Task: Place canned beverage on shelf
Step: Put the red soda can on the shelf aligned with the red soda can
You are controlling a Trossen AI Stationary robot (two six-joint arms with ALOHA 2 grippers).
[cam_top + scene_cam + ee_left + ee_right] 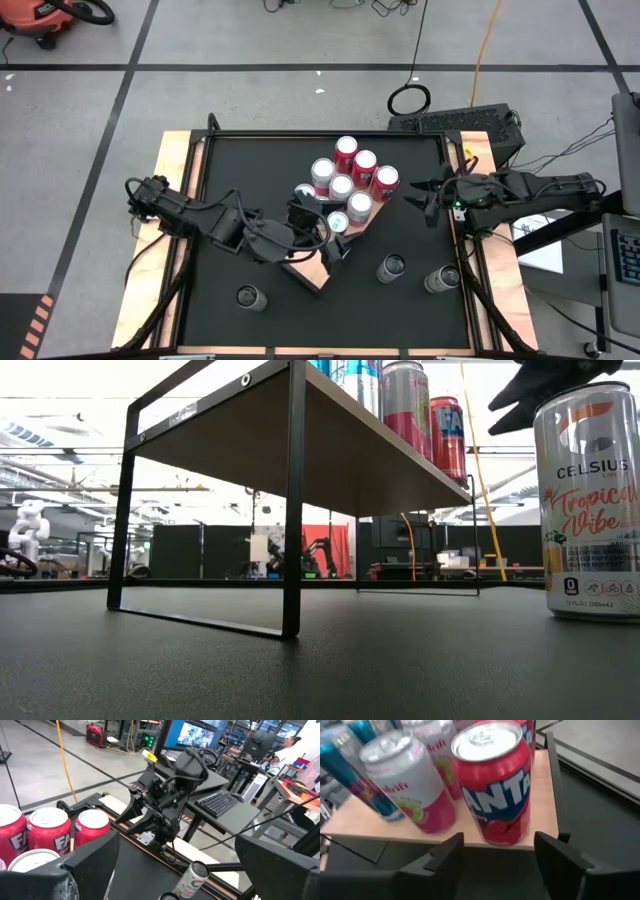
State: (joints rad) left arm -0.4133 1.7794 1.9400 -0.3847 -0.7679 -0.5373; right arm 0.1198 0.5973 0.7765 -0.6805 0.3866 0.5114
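**Red Fanta can parked at the shelf edge, right claw backed off**

Black fingers [445, 857] of the right gripper [497, 857] sit apart with nothing between them, lined up either side of the red Fanta can [495, 780] but short of it. That can stands upright at the edge of the shelf [540, 815], the tan wood board on a black frame. Next to it are a pink-and-silver can [412, 782] and a blue one [350, 767], all upright.

From above, the right gripper [428, 200] hangs just off the shelf's right end. The left gripper [330, 245] is over the shelf's near end, fingers spread wide and empty.

Down on the black tabletop [250, 170], three more cans are waiting: a Celsius can [391, 268], another [441, 279] beside it, and one [249, 297] off near the left arm.
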